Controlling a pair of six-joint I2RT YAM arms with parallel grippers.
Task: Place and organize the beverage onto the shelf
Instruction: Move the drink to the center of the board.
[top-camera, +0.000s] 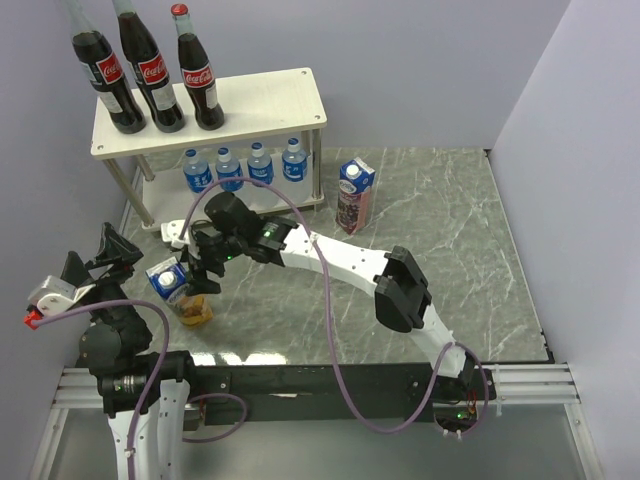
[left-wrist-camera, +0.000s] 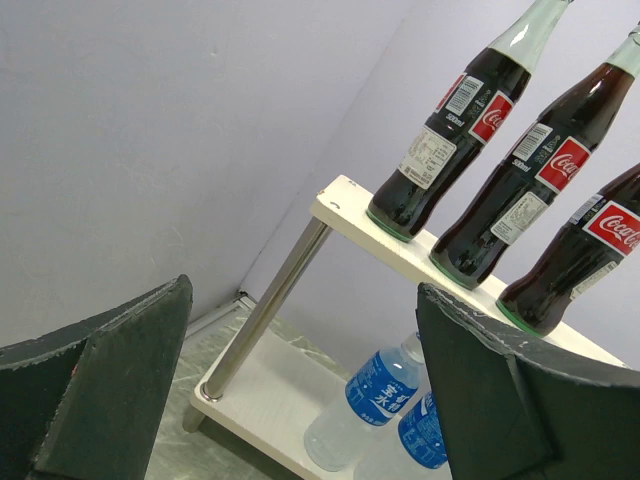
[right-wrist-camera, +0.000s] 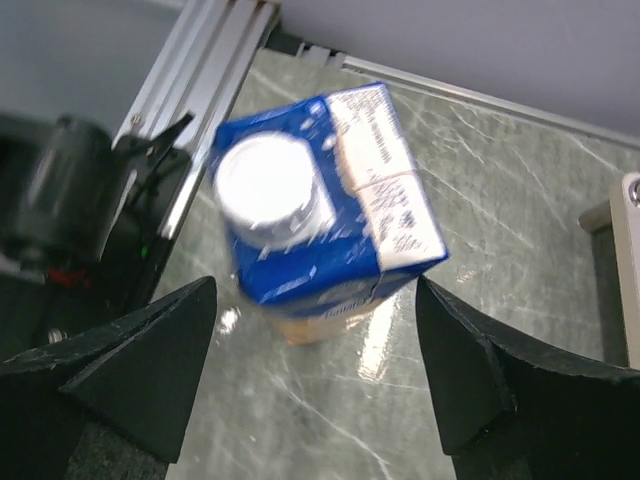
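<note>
Beverage (top-camera: 151, 70): nine drinks; seven are on the shelf (top-camera: 270, 100) and two are on the table (top-camera: 450, 250).
Cola bottles (top-camera: 203, 85): three in a row on the left half of the top board, which is bare on its right half.
Water bottles (top-camera: 229, 168): four side by side on the lower board, under the top board's overhang.
Purple carton (top-camera: 354, 197): upright on the table, just right of the shelf's right legs and apart from them.
Yellow carton (right-wrist-camera: 320, 200): blue top with a white cap, standing on the marble near the table's near-left corner, well apart from the shelf.
Right gripper (right-wrist-camera: 315, 300): released, with one finger on each side of the yellow carton and marble showing in both gaps; nothing is grasped.
Left gripper (left-wrist-camera: 305, 290): spread wide with nothing between the fingers, held at the near left and facing the shelf's left end.
Edges: the shelf sits in the far-left corner against the back wall, with its left legs near the side wall. A metal rail (top-camera: 300, 380) runs along the near edge.
Open room: the right strip of the table is bare marble. The right arm lies diagonally across the middle, from its base at the near right to the carton.
Top view only: the purple carton, all four water bottles and both arms.
Left wrist only: the back labels on the cola bottles; only two water bottles show here.
Right wrist only: the finger gaps; the carton is blurred.
</note>
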